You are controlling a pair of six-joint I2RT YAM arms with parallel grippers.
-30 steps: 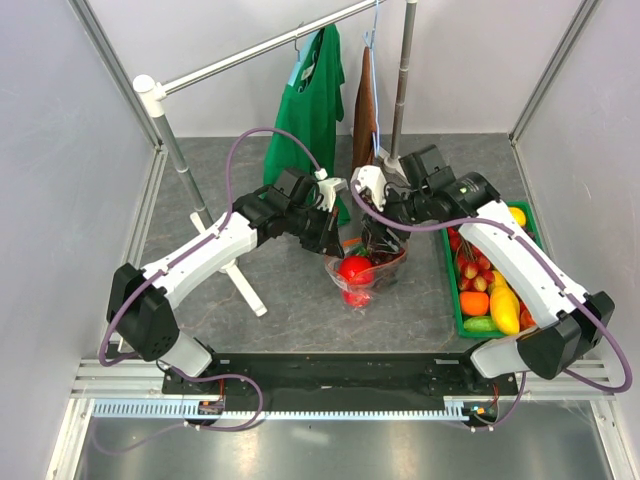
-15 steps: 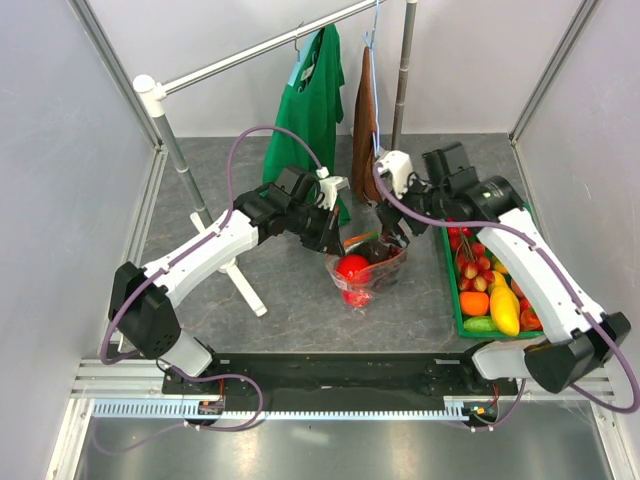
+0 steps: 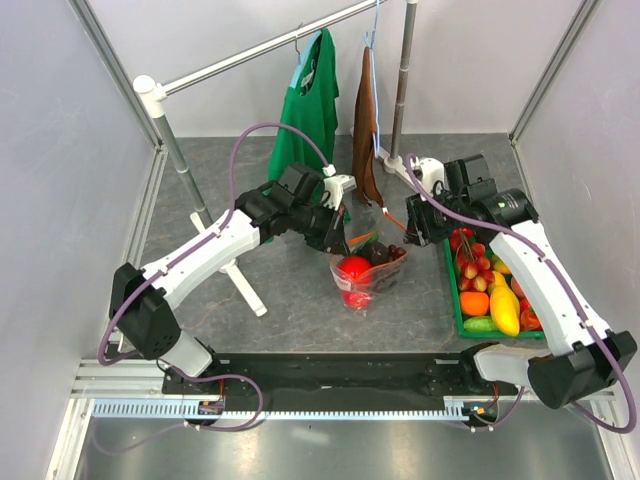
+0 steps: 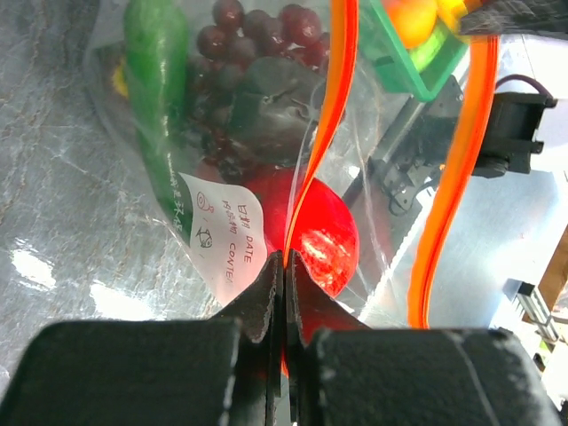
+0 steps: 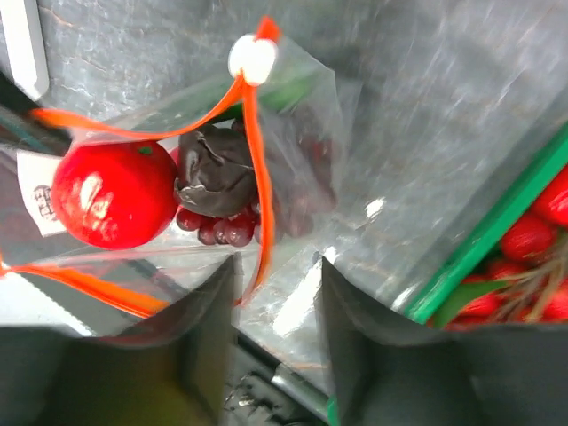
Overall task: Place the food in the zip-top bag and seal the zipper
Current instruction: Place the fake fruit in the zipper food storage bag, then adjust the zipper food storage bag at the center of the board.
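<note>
The bag (image 3: pixel 372 285) lies about mid-tabletop, a little toward the right edge, its mouth gaping and facing the far edge; inside are an apple (image 3: pixel 353 267) at the near end, a maroon fruit (image 5: pixel 213 169), grapes (image 5: pixel 226 229) and a long green piece (image 4: pixel 155 106); the tray (image 3: pixel 450 290) of loose fruit runs along the right edge, just beside the bag. The zipper (image 4: pixel 342 98) is unsealed, its two lips bowed well apart; the left gripper (image 4: pixel 286 266) has its jaws pressed together on one lip only, holding it up off the tabletop; the right gripper (image 5: pixel 275 266) hangs above the bag's right side, jaws partly open and empty, the other lip passing under the gap and the tab (image 5: pixel 252 57) beyond it. Filling looks done or nearly so; sealing is not begun. The risks I judge: the thin strip may slide out of the left pinch and let the bag slump; a pull toward the far edge could tip the mouth down and roll the apple out; if the right jaws close short of the tab, or on one lip alone, the lips will not mate and the seal will run only part way.
</note>
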